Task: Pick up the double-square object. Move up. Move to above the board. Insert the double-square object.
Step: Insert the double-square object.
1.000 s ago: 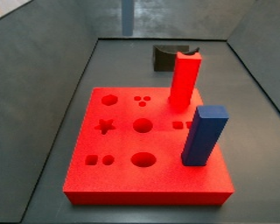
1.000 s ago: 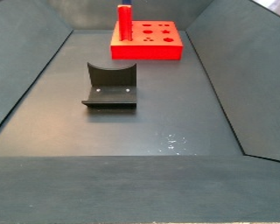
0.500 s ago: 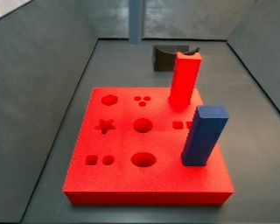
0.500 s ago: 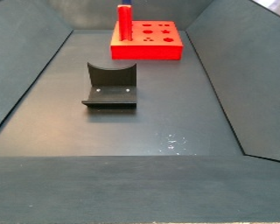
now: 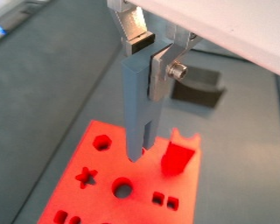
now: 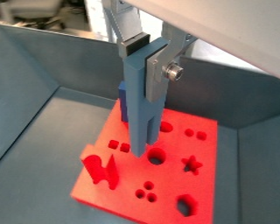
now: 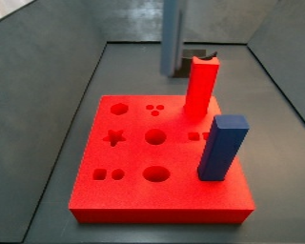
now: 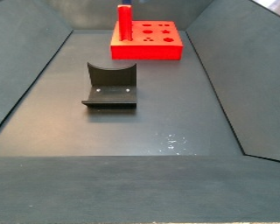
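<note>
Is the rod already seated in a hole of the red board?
No: in a wrist view the rod, held in the tool, hangs above the board.

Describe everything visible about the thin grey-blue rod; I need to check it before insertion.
The rod is a long, slim, pale grey-blue bar with flat sides and a matte, plastic-like look. In both wrist views it hangs upright, its upper part clamped between the silver fingers of the gripper. Its lower end hovers above the red board, not yet in any hole. In a side view it shows as a pale vertical strip to the left of the red post.
</note>
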Robot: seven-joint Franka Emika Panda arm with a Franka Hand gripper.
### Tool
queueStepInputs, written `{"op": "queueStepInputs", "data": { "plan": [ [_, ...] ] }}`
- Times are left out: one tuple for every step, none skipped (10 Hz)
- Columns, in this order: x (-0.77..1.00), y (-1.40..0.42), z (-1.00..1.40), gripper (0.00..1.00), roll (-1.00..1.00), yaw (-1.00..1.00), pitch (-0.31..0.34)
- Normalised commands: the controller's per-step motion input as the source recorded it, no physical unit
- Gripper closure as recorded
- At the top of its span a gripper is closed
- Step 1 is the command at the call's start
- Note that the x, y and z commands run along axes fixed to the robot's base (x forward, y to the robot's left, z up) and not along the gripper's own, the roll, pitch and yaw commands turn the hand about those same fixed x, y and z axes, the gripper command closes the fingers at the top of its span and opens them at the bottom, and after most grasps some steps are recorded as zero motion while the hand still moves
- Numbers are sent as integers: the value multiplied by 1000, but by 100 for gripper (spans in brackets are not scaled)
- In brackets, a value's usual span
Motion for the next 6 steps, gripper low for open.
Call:
{"op": "queueStepInputs", "data": {
  "plan": [
    [157,-203,-537,100,54,-877,-24],
    [194,-203,-409,100,1,-849,-19],
    [240,-203,-346,100,0,-814,-20],
    [206,-186,-291,100,0,-846,-23],
    [200,-169,-200,100,-23,-851,-41],
    [163,-154,-169,100,-40,-874,-63]
  ]
}}
